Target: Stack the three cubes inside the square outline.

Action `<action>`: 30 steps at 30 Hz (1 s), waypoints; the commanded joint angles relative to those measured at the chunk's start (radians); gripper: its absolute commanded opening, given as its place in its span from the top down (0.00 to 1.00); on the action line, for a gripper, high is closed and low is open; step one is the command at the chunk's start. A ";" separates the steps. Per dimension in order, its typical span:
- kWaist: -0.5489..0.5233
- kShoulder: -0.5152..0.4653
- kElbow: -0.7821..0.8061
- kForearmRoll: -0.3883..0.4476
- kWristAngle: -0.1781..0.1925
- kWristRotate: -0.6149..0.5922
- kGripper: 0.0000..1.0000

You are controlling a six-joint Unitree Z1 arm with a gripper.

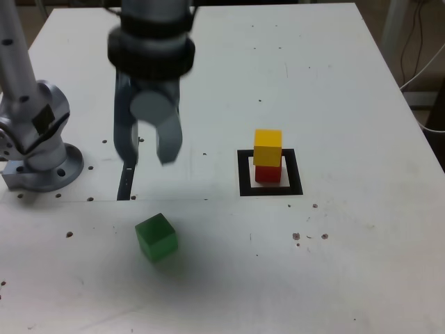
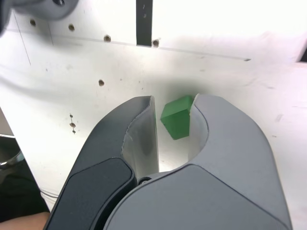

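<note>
"Please, what is the biggest thing, and where is the square outline [image 1: 295,170]?"

"The biggest is the white table [image 1: 375,250], and the square outline lies flat on it. I take this outline as my landmark."

"And the robot, how does it stand?"

"Its arm base [image 1: 45,167] is well apart from the outline, at the exterior view's left. The gripper [image 1: 148,160] is also to that side, but closer, above the table. Its jaws are open, with a gap between the two fingertips."

"Then the black strip [image 1: 126,182]?"

"It lies to the exterior view's left of the outline, partly hidden by the gripper."

"And the cubes?"

"The red cube [image 1: 268,174] is inside the outline, and the yellow cube [image 1: 268,146] rests on top of it. The green cube [image 1: 157,238] is on the table outside, to the exterior view's left of the outline and nearer to that camera. In the wrist view it appears between the fingers, partly covered by one."
</note>
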 commanded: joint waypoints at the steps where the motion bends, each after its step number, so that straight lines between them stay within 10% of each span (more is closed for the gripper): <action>1: 0.006 -0.023 -0.005 0.010 0.013 0.004 0.68; 8: 0.024 -0.036 0.114 -0.014 -0.036 0.013 0.03; 30: -0.226 0.096 0.174 -0.258 -0.190 -0.247 0.01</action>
